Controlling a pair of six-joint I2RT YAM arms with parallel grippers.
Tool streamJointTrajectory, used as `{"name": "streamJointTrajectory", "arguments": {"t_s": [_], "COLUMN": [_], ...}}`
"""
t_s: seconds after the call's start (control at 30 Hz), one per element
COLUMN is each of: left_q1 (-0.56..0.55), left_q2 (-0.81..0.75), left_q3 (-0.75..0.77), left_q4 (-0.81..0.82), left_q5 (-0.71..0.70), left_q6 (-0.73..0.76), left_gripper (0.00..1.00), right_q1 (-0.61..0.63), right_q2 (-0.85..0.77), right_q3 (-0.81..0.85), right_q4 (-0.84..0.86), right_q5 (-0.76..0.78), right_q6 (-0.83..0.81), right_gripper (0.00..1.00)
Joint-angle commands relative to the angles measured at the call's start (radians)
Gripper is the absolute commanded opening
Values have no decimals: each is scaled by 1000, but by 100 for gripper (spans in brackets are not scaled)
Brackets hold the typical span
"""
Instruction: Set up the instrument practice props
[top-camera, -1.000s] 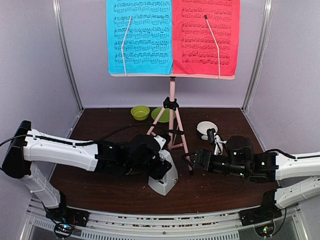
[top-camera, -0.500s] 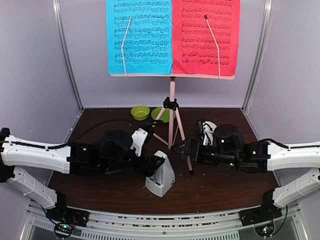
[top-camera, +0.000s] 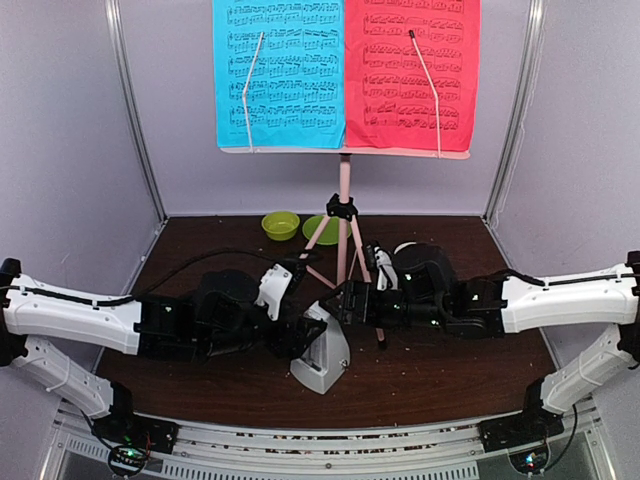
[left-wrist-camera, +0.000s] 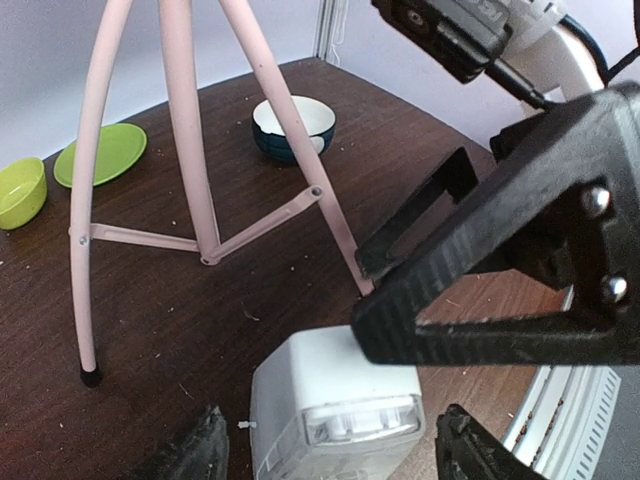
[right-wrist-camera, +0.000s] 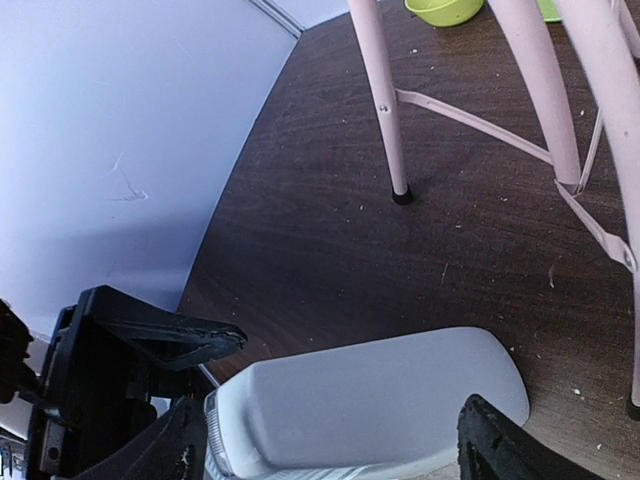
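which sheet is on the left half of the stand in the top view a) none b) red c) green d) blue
d, the blue music sheet covers the left half of the music stand, with the red music sheet on the right.

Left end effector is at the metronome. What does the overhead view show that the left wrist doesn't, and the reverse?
Only overhead: the blue sheet and red sheet up on the stand. Only left wrist: the left end effector open, with a gap on either side of the metronome. Both: the stand's legs, the metronome, the green bowl, the plate and the right end effector.
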Motion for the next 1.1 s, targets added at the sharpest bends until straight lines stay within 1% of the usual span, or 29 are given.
{"name": "streamJointTrajectory", "arguments": {"t_s": [0.0, 0.1, 0.2, 0.43, 0.5, 0.6, 0.7, 0.83, 1.07], "left_q1": [5, 5, 5, 5, 5, 3, -1, -12, -20], "left_q2": [15, 36, 53, 36, 19, -10, -26, -30, -65], "left_q3": [12, 24, 38, 29, 9, -26, -53, -72, -115], "left_q4": [79, 86, 92, 80, 88, 113, 132, 142, 150], "left_q5": [-1, 3, 14, 24, 20, 26, 48, 96, 98], "left_q6": [32, 50, 73, 84, 81, 80, 93, 140, 167], "left_gripper": [73, 72, 67, 47, 42, 31, 23, 16, 10], "right_q1": [8, 9, 8, 10, 11, 12, 13, 14, 15], "right_q2": [39, 54, 64, 66, 63, 62, 66, 78, 95], "right_q3": [36, 35, 24, -26, -41, -65, -84, -104, -160], "right_q4": [3, 9, 11, 14, 9, 5, 5, 2, -16], "right_q5": [-30, -35, -39, -39, -35, -27, -22, -11, 19], "right_q6": [-2, 0, 0, 5, -2, -10, -16, -29, -45], "right_gripper": [84, 79, 75, 65, 63, 62, 61, 59, 57]}}
